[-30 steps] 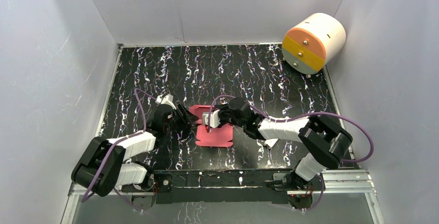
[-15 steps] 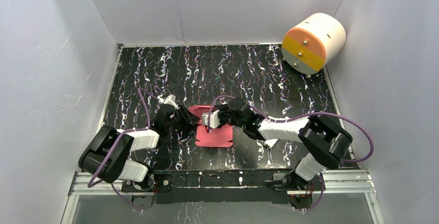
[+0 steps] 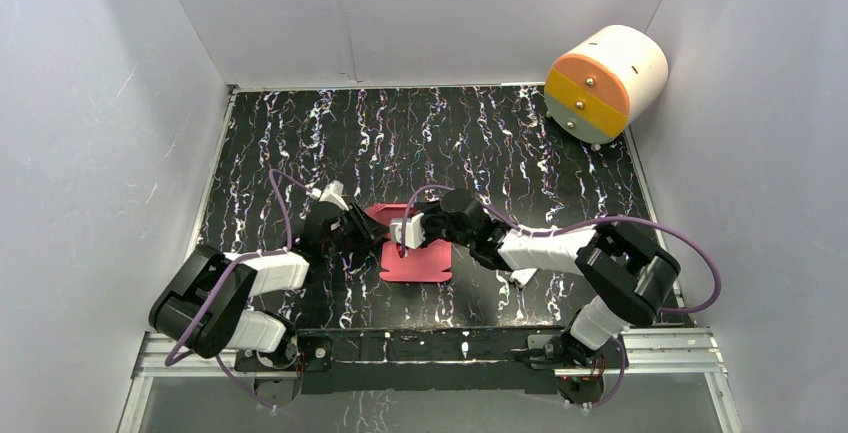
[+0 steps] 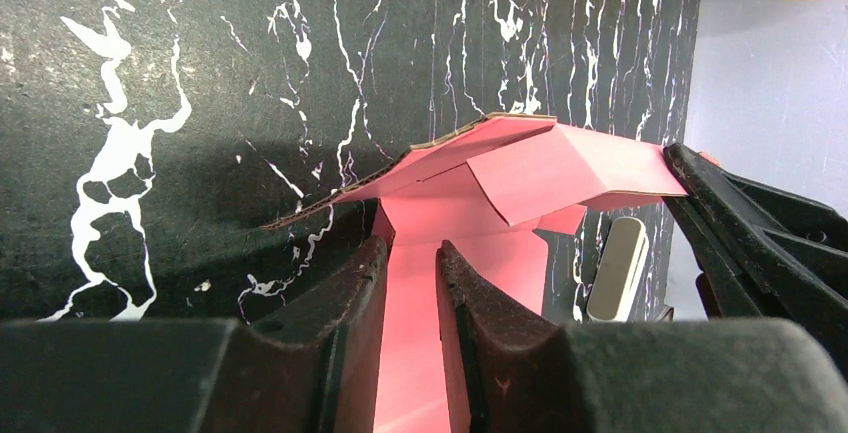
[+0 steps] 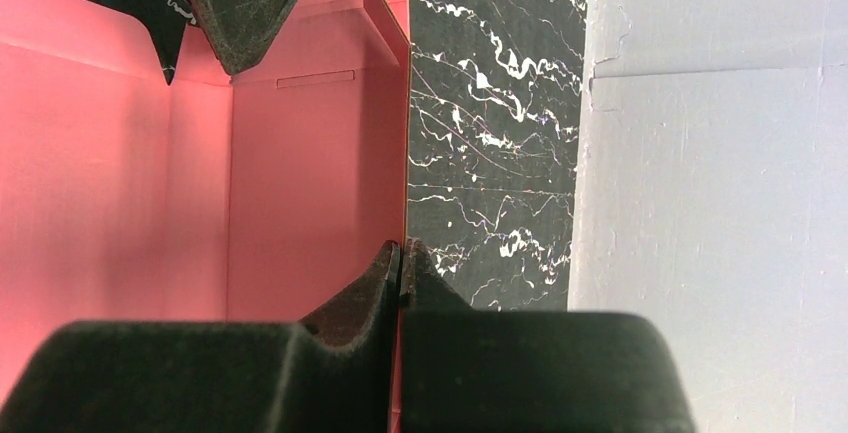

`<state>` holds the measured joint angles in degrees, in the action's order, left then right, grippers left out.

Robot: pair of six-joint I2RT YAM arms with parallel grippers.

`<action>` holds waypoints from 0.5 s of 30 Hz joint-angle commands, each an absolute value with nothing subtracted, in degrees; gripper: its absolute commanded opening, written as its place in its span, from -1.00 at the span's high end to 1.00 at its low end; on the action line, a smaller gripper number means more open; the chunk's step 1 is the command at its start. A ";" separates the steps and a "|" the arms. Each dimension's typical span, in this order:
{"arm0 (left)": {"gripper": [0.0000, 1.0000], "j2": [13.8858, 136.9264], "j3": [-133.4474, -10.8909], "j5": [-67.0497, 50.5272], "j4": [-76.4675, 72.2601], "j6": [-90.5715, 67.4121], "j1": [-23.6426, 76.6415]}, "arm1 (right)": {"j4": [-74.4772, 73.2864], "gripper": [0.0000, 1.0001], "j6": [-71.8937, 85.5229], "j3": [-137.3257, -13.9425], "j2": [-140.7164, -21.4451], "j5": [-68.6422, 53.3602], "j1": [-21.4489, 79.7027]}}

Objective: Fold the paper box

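Midway, paper box is lying mid-worktop, part-folded. Right fingers are pinching a raised wall. Left fingers are standing narrowly apart, pink card showing between them, hold unconfirmed. Next, likely: nipping that flap and creasing it upright.

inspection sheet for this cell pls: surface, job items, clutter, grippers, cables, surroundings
Surface: black marbled mat, lying flat.
Job's things: pink box, a part-folded sheet at mat centre; base flat, far flaps raised.
Clutter: white-and-orange cylinder in the far right corner, well apart from the box.
Grippers: left gripper has its jaws narrowly apart, with pink card showing in the gap; right gripper is shut on the edge of a raised flap.
Cables: purple cables loop along both arms, off the box.
Surroundings: plain white walls on three sides; a small white block also on the mat, right of the box.
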<state>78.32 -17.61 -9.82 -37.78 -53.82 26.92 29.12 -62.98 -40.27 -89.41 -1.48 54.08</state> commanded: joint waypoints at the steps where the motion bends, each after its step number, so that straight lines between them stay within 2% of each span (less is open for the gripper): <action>1: 0.54 78.32 -18.52 -10.52 -40.93 -52.73 27.76 | 34.46 1.00 -64.26 -39.85 -90.25 -2.28 54.64; 9: 0.54 81.38 -20.34 -10.64 -42.63 -50.64 28.04 | 40.38 1.00 -68.11 -36.58 -90.97 -1.43 56.21; 15: 0.52 79.02 -19.42 -10.45 -42.31 -48.41 28.04 | 44.38 1.00 -71.78 -33.28 -91.57 -0.26 56.75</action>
